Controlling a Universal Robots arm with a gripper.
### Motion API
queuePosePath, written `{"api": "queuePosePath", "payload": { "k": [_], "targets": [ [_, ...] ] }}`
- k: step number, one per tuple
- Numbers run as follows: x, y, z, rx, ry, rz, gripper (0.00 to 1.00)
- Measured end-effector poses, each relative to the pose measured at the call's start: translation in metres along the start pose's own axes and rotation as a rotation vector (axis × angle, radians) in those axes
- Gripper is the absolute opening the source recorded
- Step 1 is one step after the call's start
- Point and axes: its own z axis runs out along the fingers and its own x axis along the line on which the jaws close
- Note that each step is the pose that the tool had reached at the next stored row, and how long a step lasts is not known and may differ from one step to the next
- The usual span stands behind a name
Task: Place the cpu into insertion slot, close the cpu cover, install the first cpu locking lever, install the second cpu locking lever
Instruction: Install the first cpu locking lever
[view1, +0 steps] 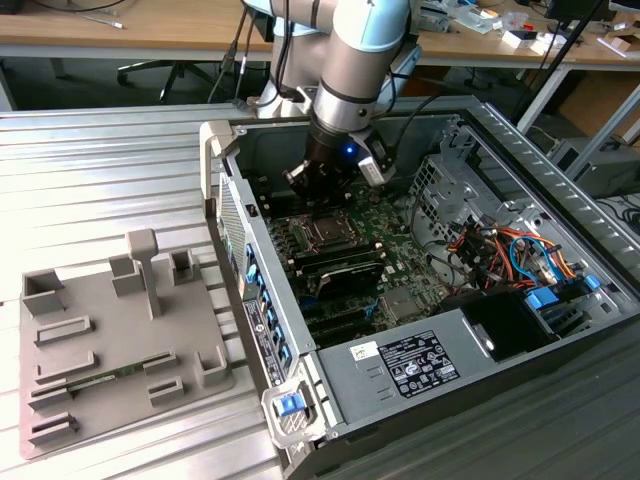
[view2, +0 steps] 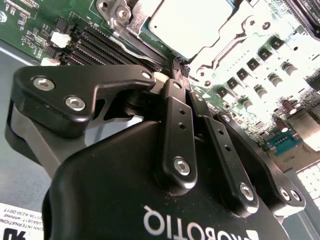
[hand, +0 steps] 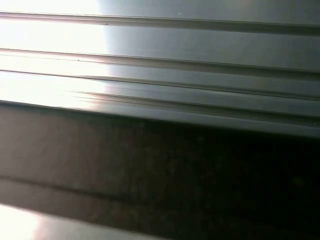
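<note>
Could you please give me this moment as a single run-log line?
claw: shut, empty, just above socket | cpu: seated in socket | cover: down over cpu | site: open PC case

The cpu (view2: 192, 22) lies flat in the socket on the green motherboard, its pale grey metal top facing up and catching bright light in the second wrist view. In the exterior view it (view1: 327, 232) shows as a small square in the socket's middle. The cpu cover (view2: 220, 52), a silver metal frame, lies around it, apparently closed flat.
</note>
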Motion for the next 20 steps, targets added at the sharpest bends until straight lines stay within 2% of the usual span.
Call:
{"api": "queuePosePath", "payload": {
  "k": [20],
  "targets": [
    [-0.0231, -0.0028, -0.0003, 0.0002, 0.0001, -0.003, 0.11]
  ]
}}
